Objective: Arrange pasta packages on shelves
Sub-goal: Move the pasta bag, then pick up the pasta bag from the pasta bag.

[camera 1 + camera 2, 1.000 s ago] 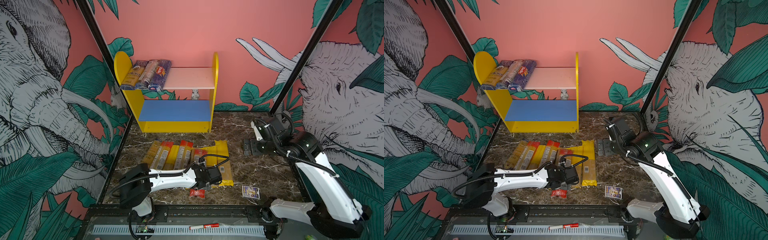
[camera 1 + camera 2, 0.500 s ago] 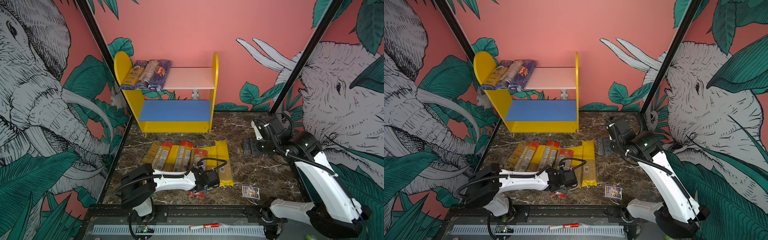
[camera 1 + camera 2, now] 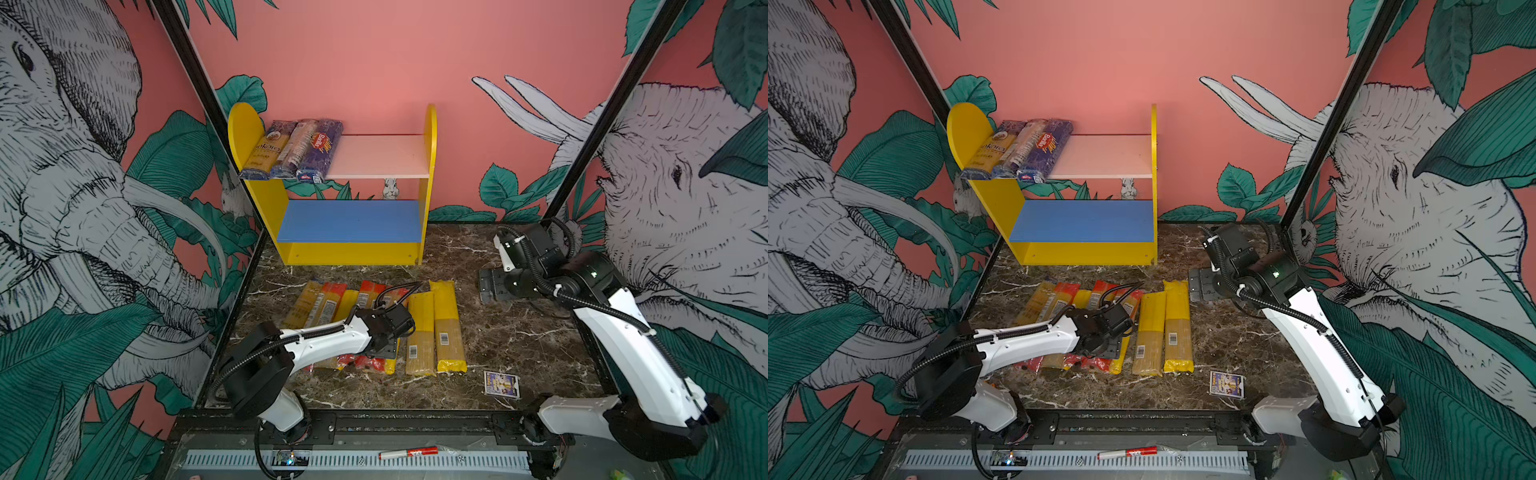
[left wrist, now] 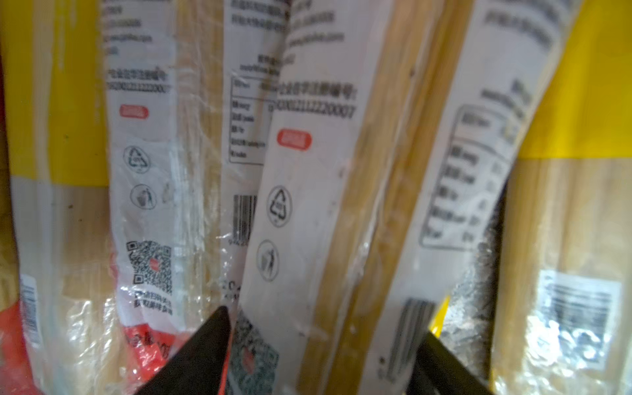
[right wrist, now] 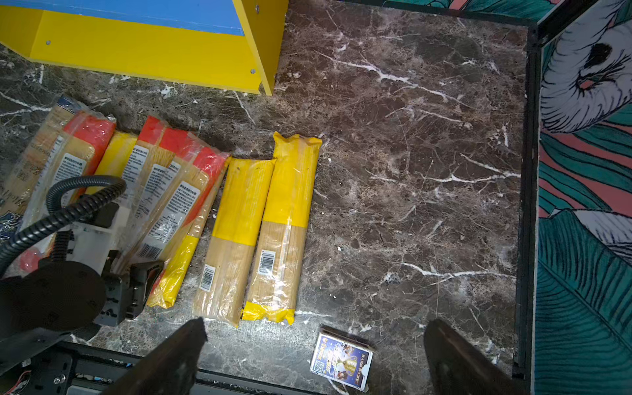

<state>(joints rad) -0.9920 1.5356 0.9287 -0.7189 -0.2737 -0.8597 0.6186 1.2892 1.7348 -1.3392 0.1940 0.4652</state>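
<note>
Three pasta packages (image 3: 291, 149) lie side by side at the left end of the shelves' (image 3: 430, 166) pale pink upper board (image 3: 378, 156); the blue lower board (image 3: 349, 220) is bare. Several more packages (image 3: 419, 328) lie in a row on the marble floor. My left gripper (image 3: 386, 353) (image 4: 326, 325) is low over that row, open around a red-ended package (image 4: 307, 212) that lies tilted across its neighbours. My right gripper (image 3: 488, 286) (image 5: 316, 323) hangs open and empty above the floor to the right of the shelves.
A small purple-blue card box (image 3: 501, 384) (image 5: 342, 360) lies near the front right of the floor. A red and white marker (image 3: 409, 452) rests on the front rail. Walls close in both sides and the back.
My left gripper dipped at the front edge, then shifted left and back over the row, jaws narrowing around a package. A red package end that stuck out in front now lines up with the others. The right arm moved slightly back and to the left.
</note>
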